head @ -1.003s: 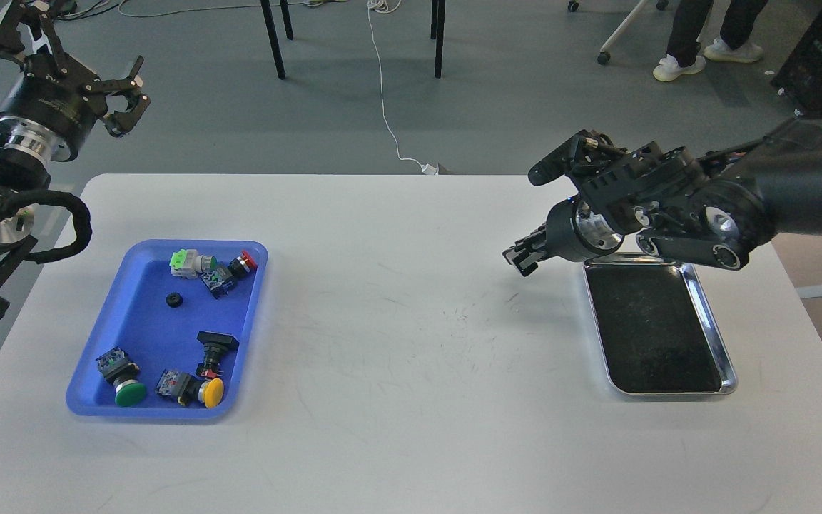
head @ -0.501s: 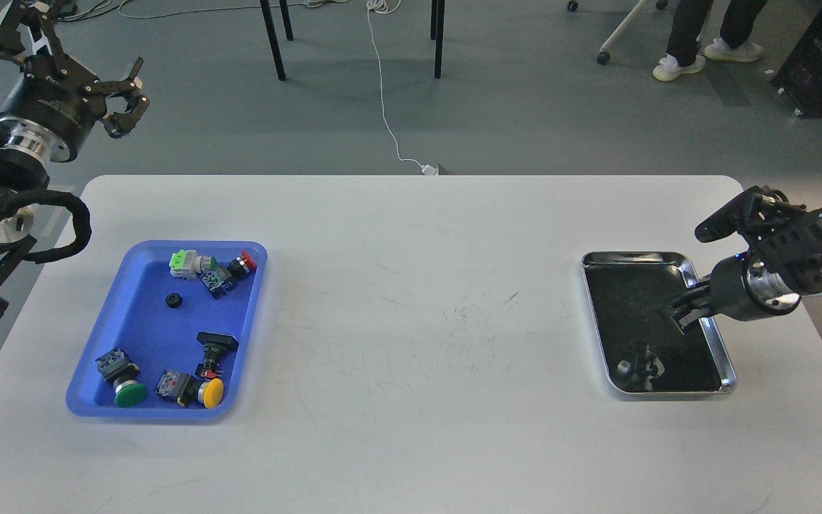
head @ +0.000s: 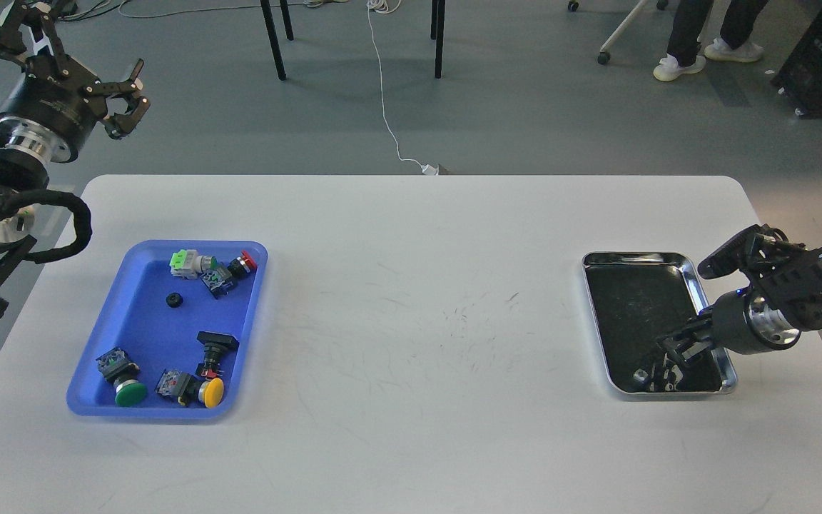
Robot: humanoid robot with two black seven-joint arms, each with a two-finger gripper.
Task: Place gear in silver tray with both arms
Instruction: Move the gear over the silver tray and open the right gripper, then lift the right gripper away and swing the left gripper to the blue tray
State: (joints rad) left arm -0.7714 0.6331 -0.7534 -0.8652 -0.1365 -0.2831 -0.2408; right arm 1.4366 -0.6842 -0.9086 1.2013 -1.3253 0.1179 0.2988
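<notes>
A small black gear (head: 174,300) lies in the blue plastic tray (head: 125,400) at the table's left. The silver tray (head: 713,318) with a dark reflective bottom sits at the right. My right gripper (head: 676,348) hangs low over the silver tray's near right part, and its dark fingers cannot be told apart. Its reflection shows in the tray bottom. My left gripper (head: 124,94) is open and empty, raised beyond the table's far left corner, well away from the gear.
The blue tray also holds several push-button switches with green (head: 130,392), yellow (head: 212,392) and red (head: 247,260) caps. The white table (head: 411,343) lies between the trays. Chair legs, a white cable and a person's feet are on the floor behind.
My right arm has swung from the left of the silver tray's far end to the right and down over its near end. The left arm has hardly moved.
</notes>
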